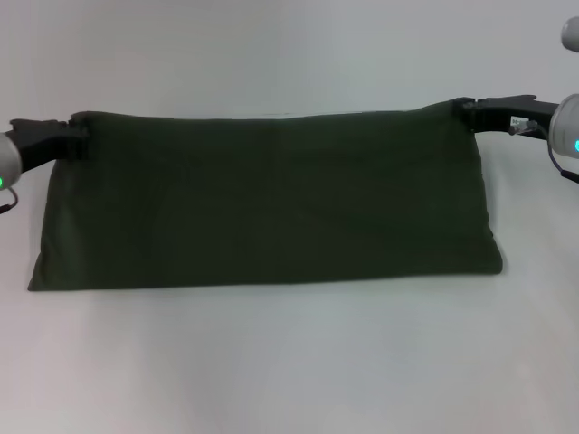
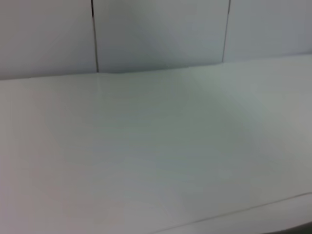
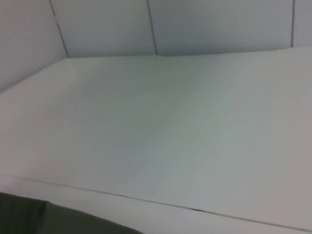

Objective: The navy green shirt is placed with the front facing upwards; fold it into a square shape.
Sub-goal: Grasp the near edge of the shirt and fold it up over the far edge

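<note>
The navy green shirt (image 1: 267, 203) lies mid-table (image 1: 289, 362), plain side up, lettering hidden. Left gripper (image 1: 80, 142) and right gripper (image 1: 463, 112) fingers pinch its far corners.

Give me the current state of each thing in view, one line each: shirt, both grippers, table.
navy green shirt: folded into a wide band, plain green side showing, no lettering visible, far edge held at both corners.
left gripper: at the shirt's far left corner, fingers shut on the cloth.
right gripper: at the shirt's far right corner, fingers shut on the cloth.
table: white, carrying the shirt's near edge.
</note>
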Controlling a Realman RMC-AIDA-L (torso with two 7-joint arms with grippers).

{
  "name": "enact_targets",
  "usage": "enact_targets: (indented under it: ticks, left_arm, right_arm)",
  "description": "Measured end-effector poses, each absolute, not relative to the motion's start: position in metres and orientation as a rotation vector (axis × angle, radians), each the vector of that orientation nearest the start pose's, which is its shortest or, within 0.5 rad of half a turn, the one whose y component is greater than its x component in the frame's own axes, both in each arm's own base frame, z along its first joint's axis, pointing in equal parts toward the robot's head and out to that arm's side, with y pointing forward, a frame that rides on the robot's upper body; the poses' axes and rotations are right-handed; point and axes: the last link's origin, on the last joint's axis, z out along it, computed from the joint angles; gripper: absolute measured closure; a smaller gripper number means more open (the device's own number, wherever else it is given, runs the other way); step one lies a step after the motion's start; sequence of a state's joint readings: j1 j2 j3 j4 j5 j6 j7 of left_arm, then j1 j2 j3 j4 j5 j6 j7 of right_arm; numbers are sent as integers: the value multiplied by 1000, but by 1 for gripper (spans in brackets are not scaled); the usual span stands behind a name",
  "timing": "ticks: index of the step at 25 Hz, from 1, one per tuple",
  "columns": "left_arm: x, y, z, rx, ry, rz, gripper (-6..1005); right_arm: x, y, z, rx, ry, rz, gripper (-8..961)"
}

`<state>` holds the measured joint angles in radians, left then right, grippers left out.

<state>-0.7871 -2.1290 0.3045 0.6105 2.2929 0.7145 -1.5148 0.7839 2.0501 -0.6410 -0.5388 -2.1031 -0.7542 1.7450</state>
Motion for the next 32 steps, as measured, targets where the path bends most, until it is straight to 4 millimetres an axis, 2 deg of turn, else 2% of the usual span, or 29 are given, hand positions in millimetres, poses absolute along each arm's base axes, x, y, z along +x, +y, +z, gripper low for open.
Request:
enact_targets:
  ticks: [8,14,15,17,23,27,32]
  left_arm:
    - [-291,453,27,-1945,-854,-256,851]
    - [-291,452,26,-1922,-866,-275,848]
    - [-291,452,27,-1919,-868,-281,847]
    - [-290,452,27,-1916,-871,-293,774]
    - [-289,447,39,-1918,-930,-437,530]
    - [-299,433,56,-1910,-999,-569,346]
    - [-319,401,78,-1903,-1061,-706,159]
  right_arm:
    - [263,460,17,-2047,926,372,878]
    - [270,461,16,-1982,939,351,862]
    - [271,460,15,-1977,946,349,795]
    - [273,459,15,-1971,961,353,662]
    - [273,449,19,-2026,981,413,419]
    - [276,438,21,-2066,983,455,323]
    - [281,420,21,-2125,965,517,203]
